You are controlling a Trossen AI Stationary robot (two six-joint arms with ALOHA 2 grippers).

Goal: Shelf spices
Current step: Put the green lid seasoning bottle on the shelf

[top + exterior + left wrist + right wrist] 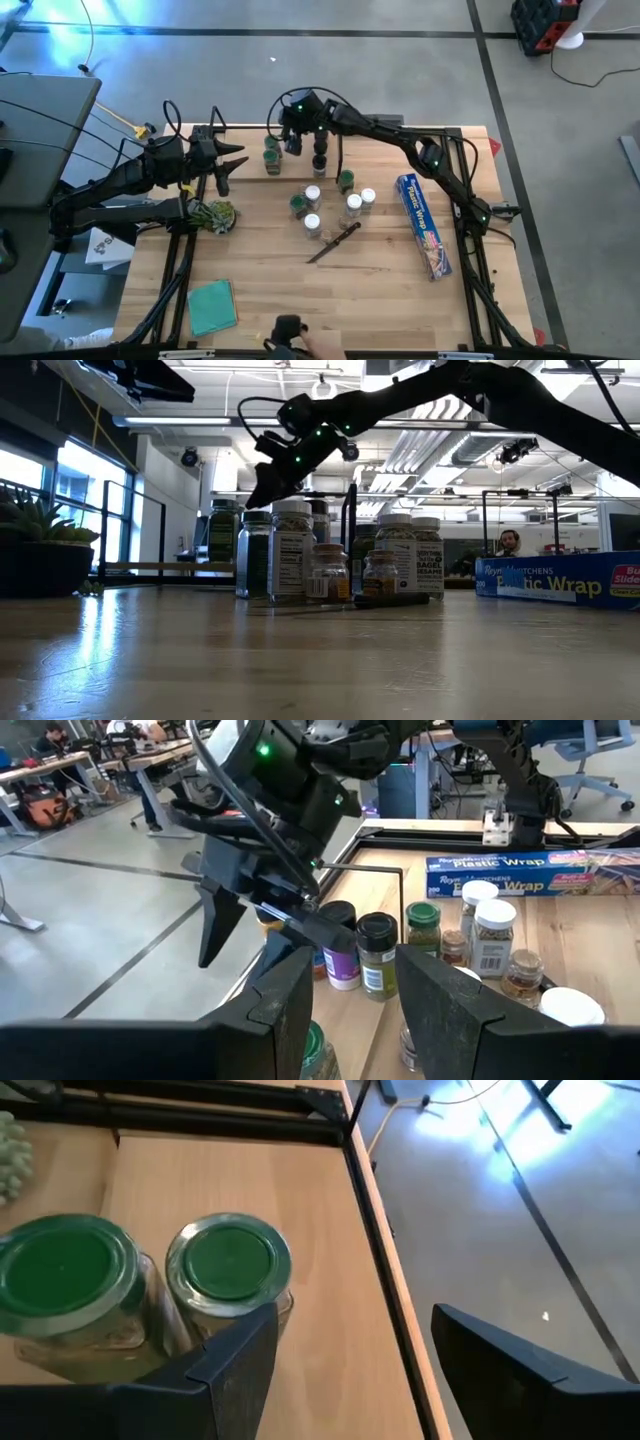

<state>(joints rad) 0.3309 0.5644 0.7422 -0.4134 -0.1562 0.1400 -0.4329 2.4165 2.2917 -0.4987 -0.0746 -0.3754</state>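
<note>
Several spice jars stand upright in a cluster mid-table point(330, 195), with white and green caps. Two green-capped jars point(272, 152) stand apart near the far edge; the right wrist view shows them as one jar point(228, 1262) and its neighbour point(60, 1270). My right gripper point(293, 140) hangs open just above and beside these two, one finger point(235, 1365) close to the nearer jar, touching nothing that I can see. In the low view the right gripper point(265, 488) points down over the jars. The shelf plank point(150, 567) shows behind. My left gripper point(235, 160) waits open at the table's left.
A long blue wrap box point(424, 225) lies on the table's right side. A dark-handled knife point(335, 243) lies near the jar cluster. A small plant point(212, 213) and a green cloth point(212, 305) sit on the left. The table's far edge point(370, 1230) runs right beside the right gripper.
</note>
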